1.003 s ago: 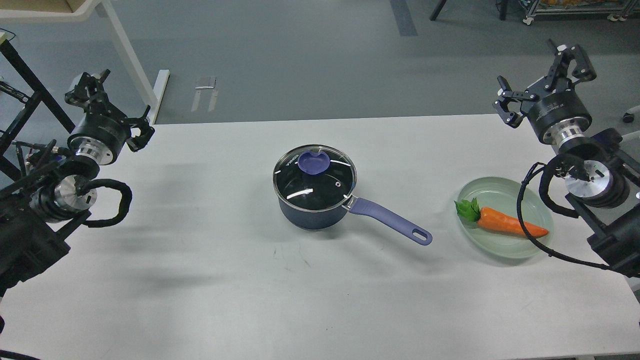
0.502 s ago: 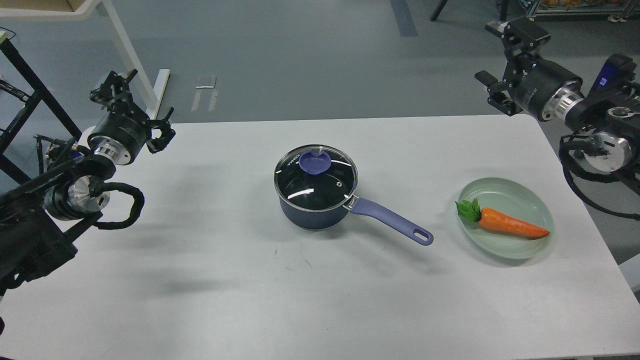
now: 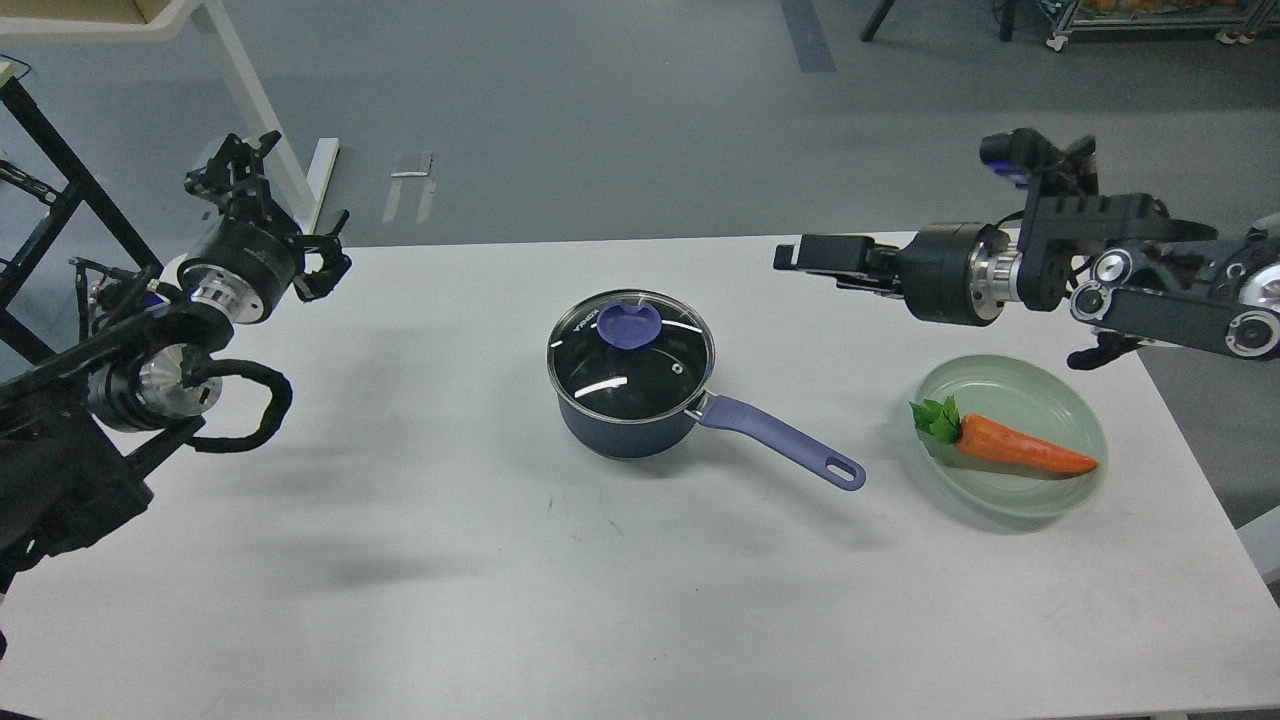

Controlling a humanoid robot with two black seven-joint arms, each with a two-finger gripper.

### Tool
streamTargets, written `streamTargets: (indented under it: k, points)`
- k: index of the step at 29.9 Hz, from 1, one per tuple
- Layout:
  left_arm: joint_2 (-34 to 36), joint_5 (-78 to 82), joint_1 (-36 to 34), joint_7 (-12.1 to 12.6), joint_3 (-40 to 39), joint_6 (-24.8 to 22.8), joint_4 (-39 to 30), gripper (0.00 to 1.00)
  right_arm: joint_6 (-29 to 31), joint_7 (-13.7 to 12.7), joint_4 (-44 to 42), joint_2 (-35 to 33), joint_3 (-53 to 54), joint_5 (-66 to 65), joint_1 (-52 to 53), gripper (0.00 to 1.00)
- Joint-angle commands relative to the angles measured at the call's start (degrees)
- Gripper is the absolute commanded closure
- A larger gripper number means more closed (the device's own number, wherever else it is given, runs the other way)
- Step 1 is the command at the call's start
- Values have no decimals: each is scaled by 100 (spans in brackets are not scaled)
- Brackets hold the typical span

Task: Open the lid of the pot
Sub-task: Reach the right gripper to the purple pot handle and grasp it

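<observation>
Sitting mid-counter, pot (image 3: pixel 630 400) has its glass lid (image 3: pixel 630 360) seated and untouched, so the lift remains undone; right tool (image 3: pixel 800 254) reaches in near the far edge, grip state indiscernible, while left tool (image 3: pixel 270 215) hangs spread and empty at the far-left corner.

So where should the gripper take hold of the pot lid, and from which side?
By the purple knob at the middle of the glass lid. It stands up above the flat glass, the only raised part, so probably come down from above with the jaws straddling it. The right gripper is nearest.
</observation>
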Motion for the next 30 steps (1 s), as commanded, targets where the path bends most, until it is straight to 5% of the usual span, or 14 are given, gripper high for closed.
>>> streamTargets:
  k: [1,17,30]
  points:
    - [148,8,49,-27,0,48,-137,1,-44,27,634,227,-674,-957,371,4]
    - [491,8,67,-45,0,391,-595,1,-668,27,530,886,-1378,-2242,222,5]
    - [518,8,67,-45,0,409,-595,1,-660,27,557,948,-1378,-2550,284,39]
